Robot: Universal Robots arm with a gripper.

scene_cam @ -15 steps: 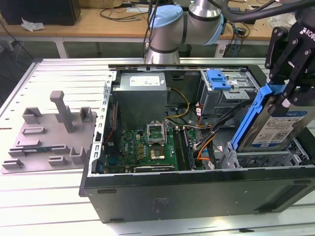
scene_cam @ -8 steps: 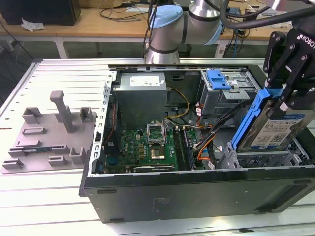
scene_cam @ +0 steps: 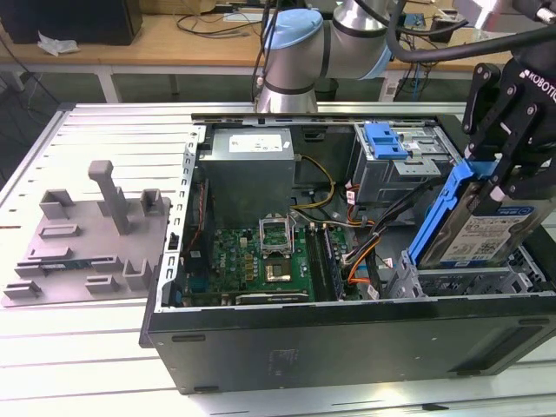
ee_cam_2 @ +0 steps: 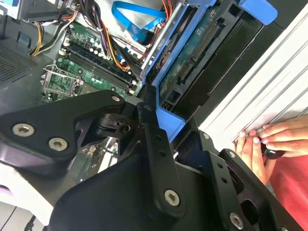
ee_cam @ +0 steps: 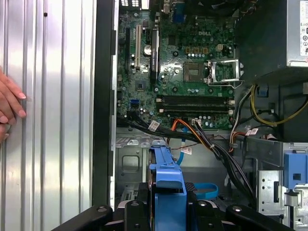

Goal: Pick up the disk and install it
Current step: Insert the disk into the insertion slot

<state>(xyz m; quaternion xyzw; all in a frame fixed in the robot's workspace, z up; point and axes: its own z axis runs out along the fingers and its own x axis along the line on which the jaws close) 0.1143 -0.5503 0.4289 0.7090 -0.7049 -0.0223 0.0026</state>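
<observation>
Both fingers (ee_cam_2: pixel 156 149) clamped on the blue carrier frame (ee_cam: pixel 168 185) of the disk (scene_cam: pixel 491 230); the gripper (scene_cam: pixel 502 169) has it by the upper edge. The disk stands tilted on edge over the near end of the open computer case (scene_cam: pixel 347 334), at the exterior view's right. Its lower edge is at a grey bay (scene_cam: pixel 469 280), contact unclear. Green motherboard (scene_cam: pixel 261 256) to its left, drive cage (scene_cam: pixel 387 148) farther back. Grey fixture plate (scene_cam: pixel 87 234) well apart on the table (scene_cam: pixel 78 356). A hand (ee_cam: pixel 9 103) rests on the table beside the case.
</observation>
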